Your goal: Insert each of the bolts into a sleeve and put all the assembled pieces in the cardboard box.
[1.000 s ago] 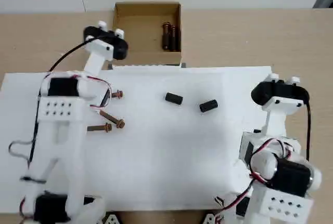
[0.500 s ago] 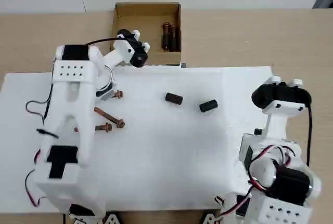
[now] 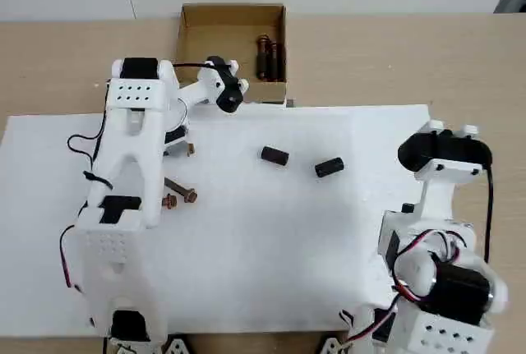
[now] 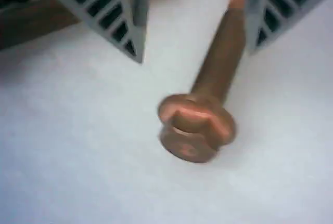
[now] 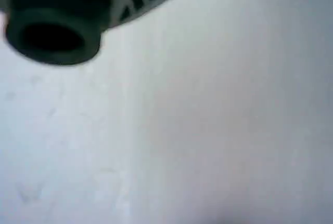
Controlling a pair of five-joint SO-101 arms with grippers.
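Bolt coppery, flanged hex head, lying between parted left jaws, right jaws gripping black sleeve

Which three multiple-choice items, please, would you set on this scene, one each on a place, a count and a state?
1. Where do the finished pieces lie? A in the cardboard box; B on the bare wood; C on the floor.
2. How many black sleeves does the high view show loose on the white sheet? A one; B two; C four.
3. How is the left tool? A open over a bolt; B shut on a sleeve; C shut on nothing.
Key: 1 A, they lie inside its walls; 2 B, both sit mid-sheet, apart; 3 A, its fingers stand wide apart, the bolt's shaft between.
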